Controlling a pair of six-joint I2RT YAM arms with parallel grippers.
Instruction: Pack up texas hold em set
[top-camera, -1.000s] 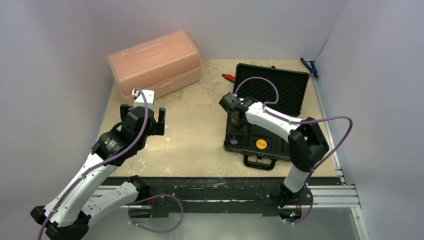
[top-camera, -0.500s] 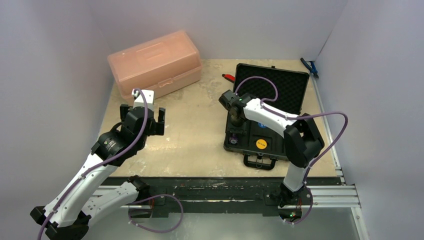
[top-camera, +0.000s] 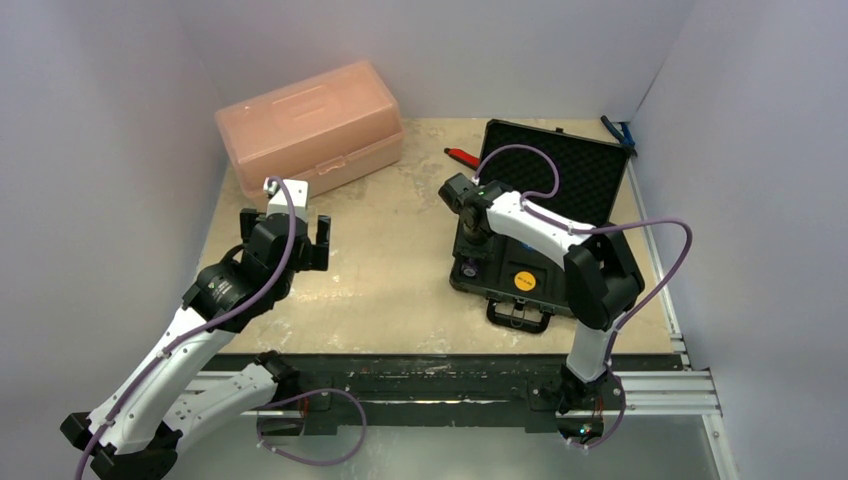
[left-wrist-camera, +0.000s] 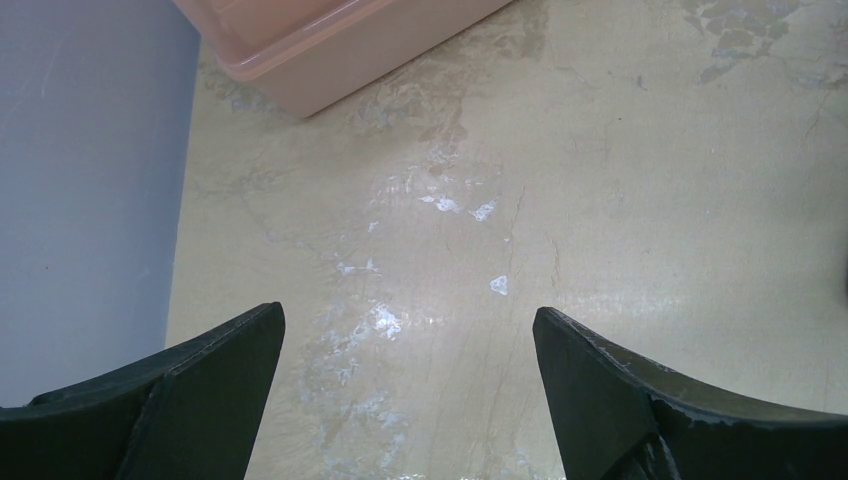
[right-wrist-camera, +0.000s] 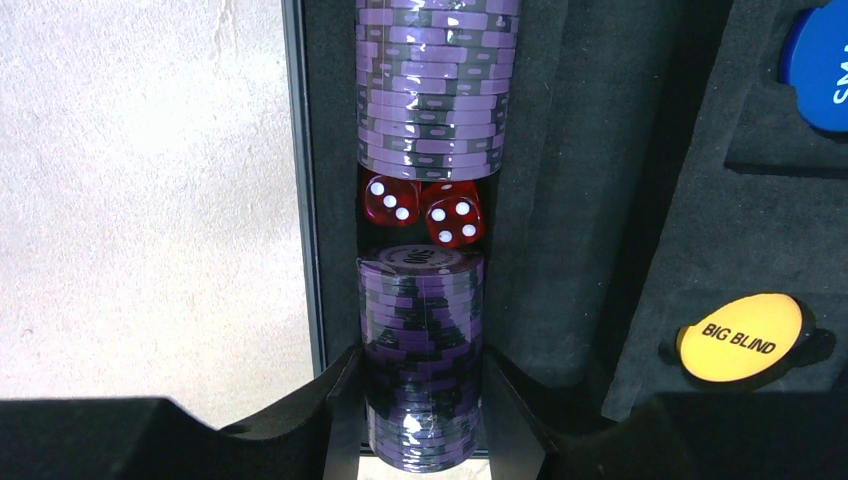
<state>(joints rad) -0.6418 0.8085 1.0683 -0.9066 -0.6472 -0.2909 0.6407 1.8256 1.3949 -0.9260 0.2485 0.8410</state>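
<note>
Black foam-lined hard plastic briefcase (top-camera: 575, 175): open, right side of the beige table (left-wrist-camera: 600, 200). Right gripper (right-wrist-camera: 420, 365) pinches the near purple chip stack (right-wrist-camera: 422, 300), tilted and not yet seated in its channel near two red dice (right-wrist-camera: 453, 218). Left gripper (left-wrist-camera: 405, 330) is spread and idle. Judged: seating chips; next, release and shut the lid.

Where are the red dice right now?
In the right wrist view, the red dice lie between the two purple chip stacks, in the left foam slot of the black case.

The blue disc (right-wrist-camera: 822, 62), perhaps a button, is cut off top-right.
</note>
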